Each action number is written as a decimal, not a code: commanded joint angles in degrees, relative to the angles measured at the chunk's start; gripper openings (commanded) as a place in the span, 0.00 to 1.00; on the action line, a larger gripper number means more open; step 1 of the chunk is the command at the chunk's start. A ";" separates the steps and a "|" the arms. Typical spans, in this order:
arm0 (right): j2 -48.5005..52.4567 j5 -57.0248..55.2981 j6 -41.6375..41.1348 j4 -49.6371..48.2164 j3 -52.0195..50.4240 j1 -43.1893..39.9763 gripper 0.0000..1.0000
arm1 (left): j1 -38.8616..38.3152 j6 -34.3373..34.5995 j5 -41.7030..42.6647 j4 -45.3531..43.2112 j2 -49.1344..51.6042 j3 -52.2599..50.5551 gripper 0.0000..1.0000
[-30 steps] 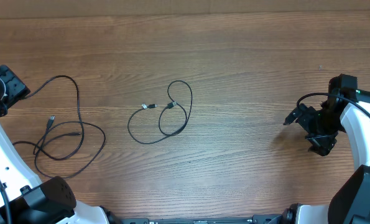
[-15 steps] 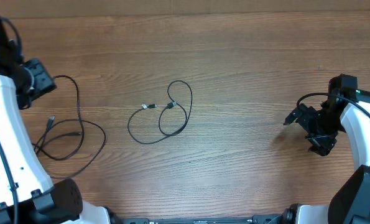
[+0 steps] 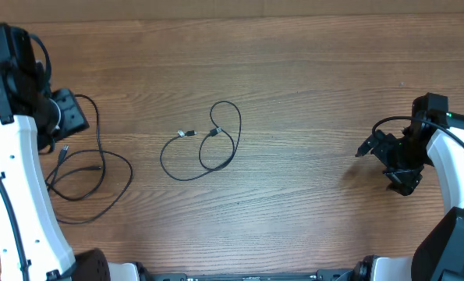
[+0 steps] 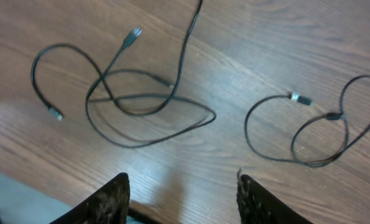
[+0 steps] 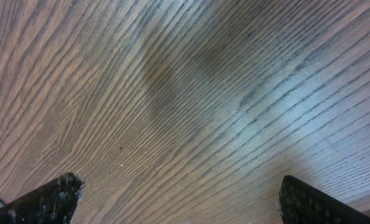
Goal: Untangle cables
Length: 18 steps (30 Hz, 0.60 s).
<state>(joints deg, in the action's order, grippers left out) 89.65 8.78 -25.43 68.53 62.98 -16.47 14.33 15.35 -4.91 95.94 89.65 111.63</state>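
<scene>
Left tool (image 4: 181,186): jaws partway apart, nothing between them, nothing held. You have it hanging high above the left bunch (image 4: 135,95).

The bunch lies flat on the wood, with black loops crossing each other at several spots. One plug (image 4: 134,34) is free at the far side and another end (image 4: 55,114) is out to the left. One strand runs off the top of the wrist view. I can't tell whether it's one cord or two.

Past it, toward the middle of the table, is the small cable (image 4: 334,116). It lies well apart from the bunch, curled in a loop that crosses itself, silver tip showing.

Step, as I judge it: approach, picking a grasp on the left bunch. No crossing there is undone yet. Next you need to drop onto a single strand or a free plug, away from the crossings. The cord is thin and flat, so the fingertips have to reach right down to the wood.

Left arm (image 3: 17,179) runs up the table's left edge, wrist bent over the bunch. Right tool (image 3: 384,152) sits far off at the right side, jaws wide, empty, over bare wood.
</scene>
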 commanded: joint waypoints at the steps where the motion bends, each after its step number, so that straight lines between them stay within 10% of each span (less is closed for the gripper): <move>1: 0.17 0.33 0.42 -0.33 -0.52 -0.11 1.00 | -0.07 3.69 -1.70 -1.79 -3.28 -5.38 0.61; 6: 0.17 0.33 0.42 -0.31 -0.52 -0.11 1.00 | 0.00 15.41 -1.64 -5.60 -4.39 -13.40 0.97; 18: 0.17 0.33 0.39 -0.24 -0.52 -0.11 1.00 | 0.00 30.82 3.06 -28.24 -2.25 -28.89 0.98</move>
<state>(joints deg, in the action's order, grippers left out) 89.67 8.78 -25.43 68.45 62.87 -16.47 14.33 41.12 -3.25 69.71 86.41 84.84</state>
